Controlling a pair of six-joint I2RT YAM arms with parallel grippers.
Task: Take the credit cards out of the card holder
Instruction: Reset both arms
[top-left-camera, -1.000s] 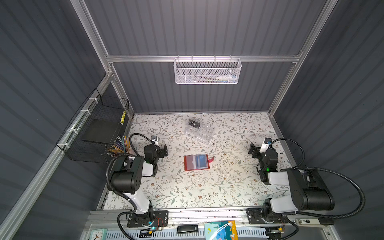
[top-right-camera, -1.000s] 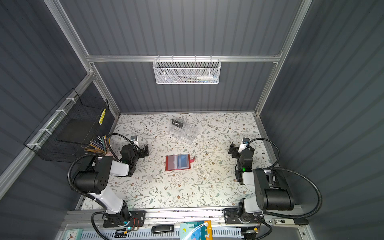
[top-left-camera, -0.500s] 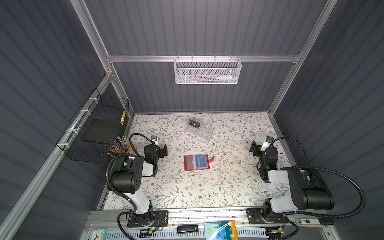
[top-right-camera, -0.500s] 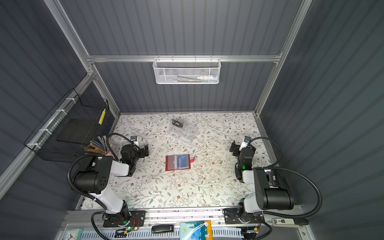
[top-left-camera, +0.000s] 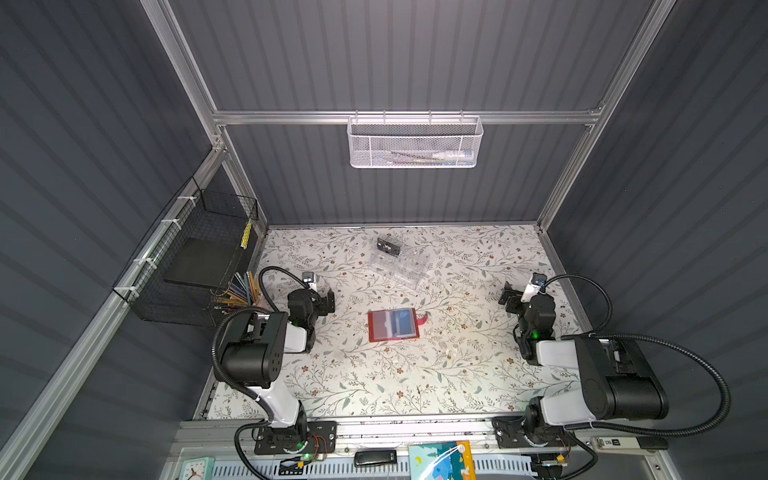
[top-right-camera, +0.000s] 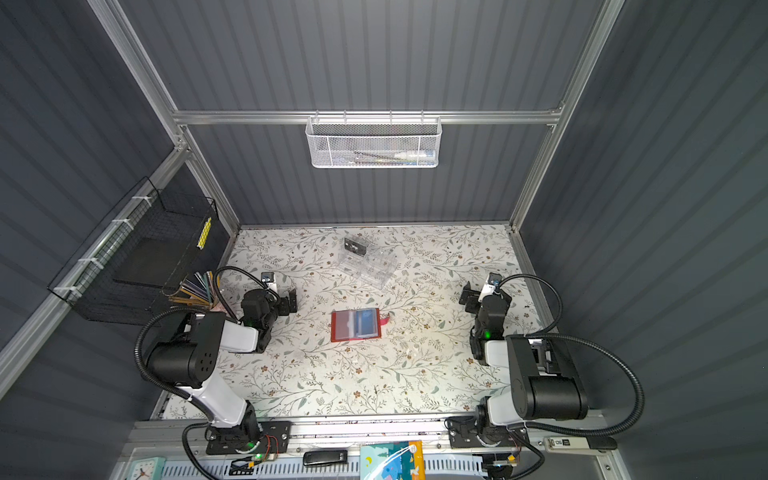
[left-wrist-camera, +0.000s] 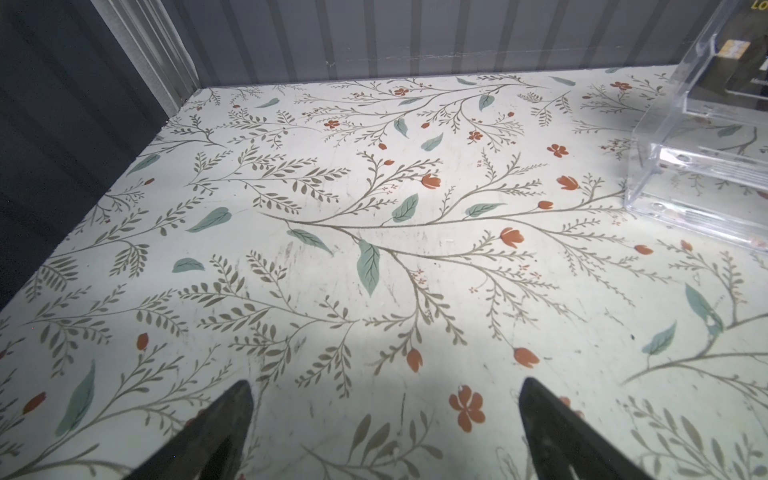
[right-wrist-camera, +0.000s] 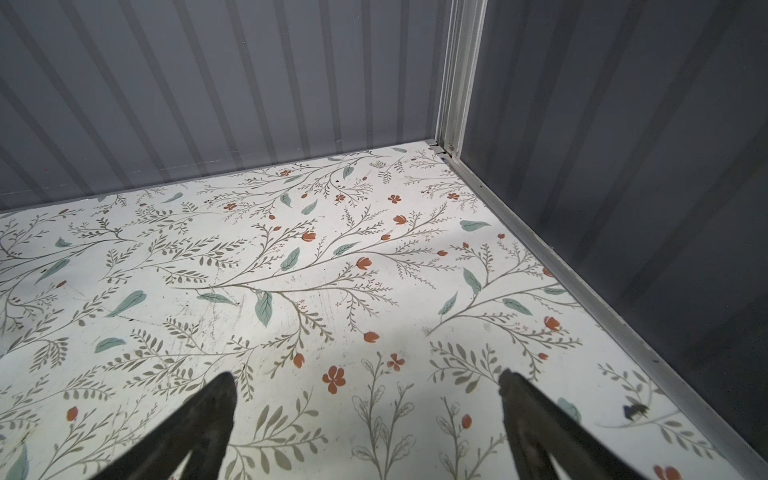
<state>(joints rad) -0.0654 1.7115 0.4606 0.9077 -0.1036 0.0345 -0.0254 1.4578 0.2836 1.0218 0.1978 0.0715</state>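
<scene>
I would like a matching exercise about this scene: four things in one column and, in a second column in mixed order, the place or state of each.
Column 1
1. card holder
2. clear organizer
3. white mesh basket
4. left end effector

Column 2
a. hangs high on a metal rail
b. open, above the bare table, holding nothing
c. lies open in the middle of the table
d. stands toward the back of the table, with a black card in it

Pairs: 1-c; 2-d; 3-a; 4-b
</scene>
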